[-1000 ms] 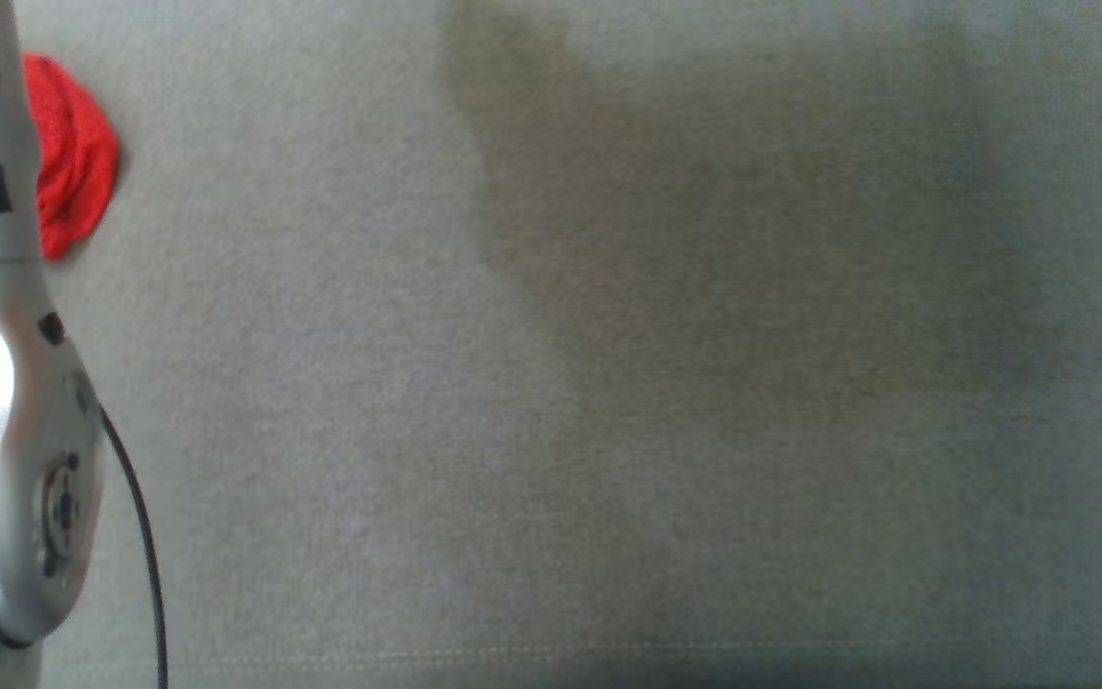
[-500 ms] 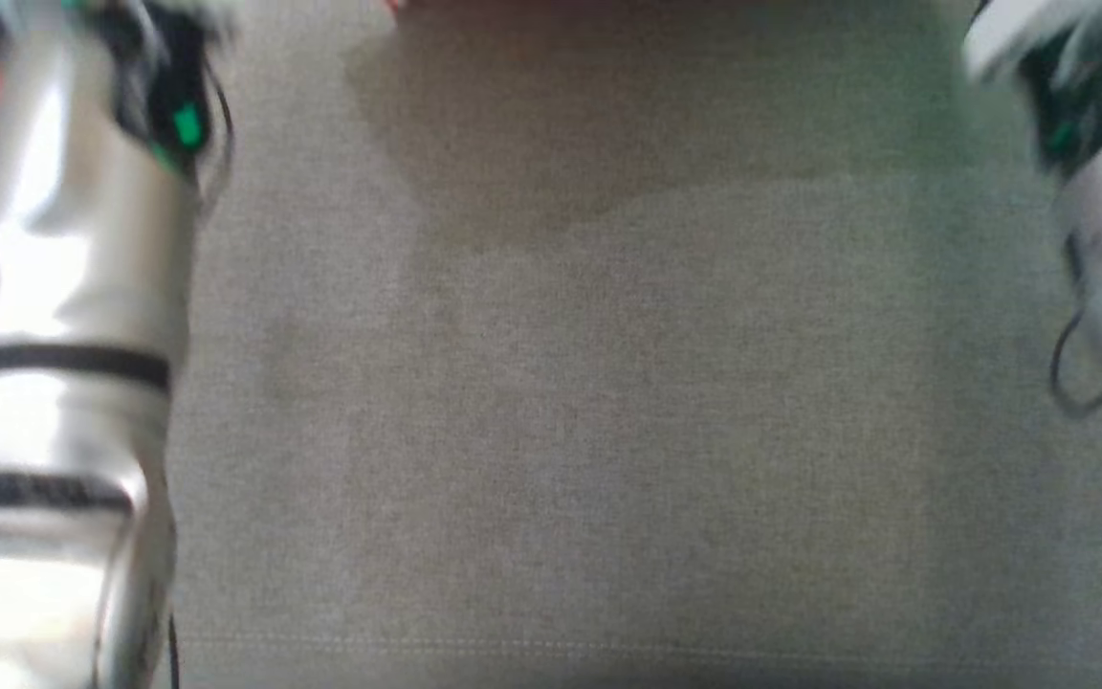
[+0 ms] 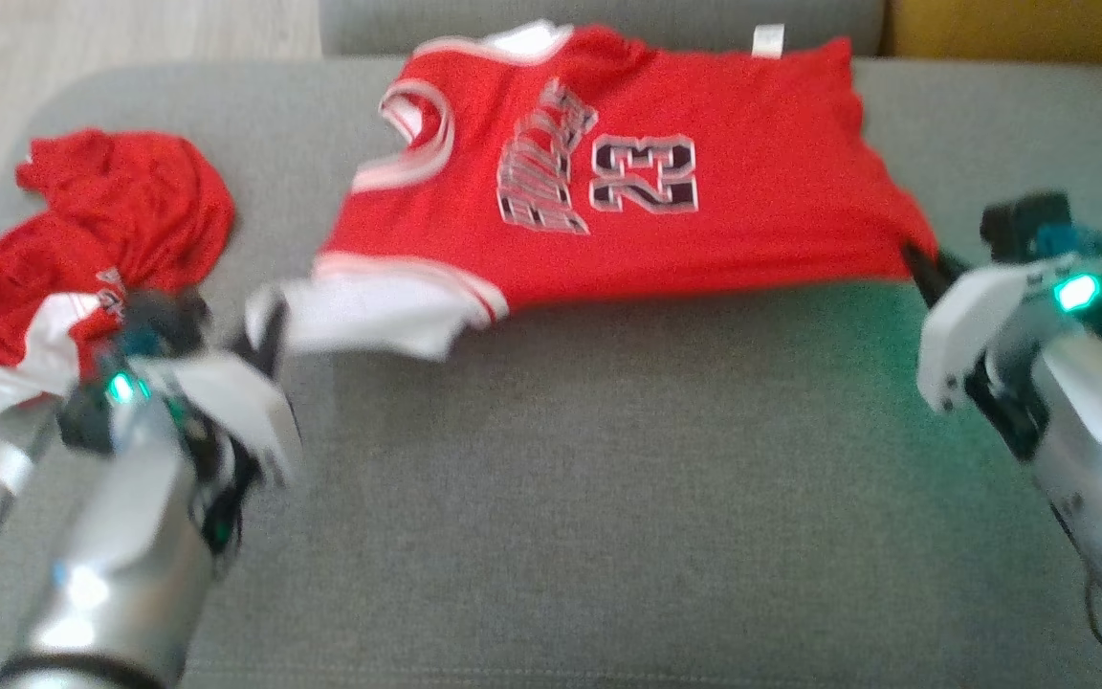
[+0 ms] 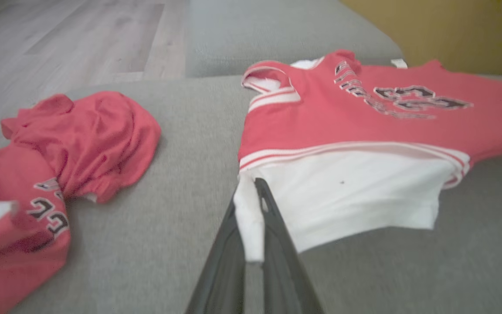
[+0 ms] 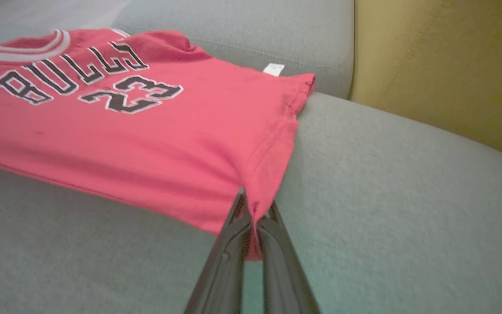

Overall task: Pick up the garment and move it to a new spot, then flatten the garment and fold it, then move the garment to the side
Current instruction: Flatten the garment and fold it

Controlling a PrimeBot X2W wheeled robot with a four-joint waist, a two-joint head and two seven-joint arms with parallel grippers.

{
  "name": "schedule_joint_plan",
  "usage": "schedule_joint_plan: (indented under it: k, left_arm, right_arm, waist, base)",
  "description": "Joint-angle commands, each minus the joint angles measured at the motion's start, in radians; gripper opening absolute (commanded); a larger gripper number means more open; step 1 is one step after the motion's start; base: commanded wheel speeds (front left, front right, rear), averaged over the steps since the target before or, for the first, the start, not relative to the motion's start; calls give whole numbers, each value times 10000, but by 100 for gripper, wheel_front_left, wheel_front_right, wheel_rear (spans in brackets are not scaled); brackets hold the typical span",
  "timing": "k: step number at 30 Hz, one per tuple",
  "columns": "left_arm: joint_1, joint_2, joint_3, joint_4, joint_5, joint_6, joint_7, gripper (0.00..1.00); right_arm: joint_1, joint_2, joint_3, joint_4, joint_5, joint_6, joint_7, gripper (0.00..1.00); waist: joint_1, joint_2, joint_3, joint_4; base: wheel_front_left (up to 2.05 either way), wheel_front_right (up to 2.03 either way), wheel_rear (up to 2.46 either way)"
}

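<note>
I had the jersey (image 3: 704,230) stretched out over the sofa (image 3: 608,498), left jaws clamped on its white corner, right jaws on its red hem, so flattening looked underway, folding and setting aside undone.

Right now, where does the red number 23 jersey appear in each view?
Head view: the jersey lies top centre, held between the left gripper and the right gripper.
Left wrist view: it covers the right half, with its white corner pinched.
Right wrist view: it covers the left and centre, with its red corner pinched.
Shared landmark: the yellow surface, upper right in each view.
</note>
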Motion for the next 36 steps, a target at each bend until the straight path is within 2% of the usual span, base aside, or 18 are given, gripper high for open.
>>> schedule_joint_plan:
  k: [1, 5, 12, 27, 36]
  left_arm:
    - [205, 739, -103, -629, -177, 21, 178, 0]
    - [1331, 1270, -745, -1529, -659, 20, 695, 0]
    - [2825, 2161, -1150, -3185, -1454, 19, 1705, 0]
    - [5275, 3710, -981, -6738, -3058, 207, 4168, 0]
    - [6233, 4569, -819, -8660, -4124, 474, 5664, 0]
  right_arm:
    - [267, -505, 395, -316, 282, 37, 195, 0]
    - [941, -1049, 1143, -603, 843, 37, 715, 0]
    - [1771, -1869, 2335, -1656, 2047, 37, 1833, 0]
    - [2645, -3922, 4197, -4232, 4438, 37, 4342, 0]
    - [2959, -4630, 4626, -5176, 5443, 37, 5478, 0]
  waist:
    - [1, -1, -573, 38]
    - [1, -1, -1099, 65]
    - [1, -1, -1711, -3]
    - [1, -1, -2220, -179]
    - [1, -1, -2257, -240]
  base:
    - [0, 0, 0]
    - [0, 0, 0]
    - [0, 0, 0]
    - [0, 0, 0]
    - [0, 0, 0]
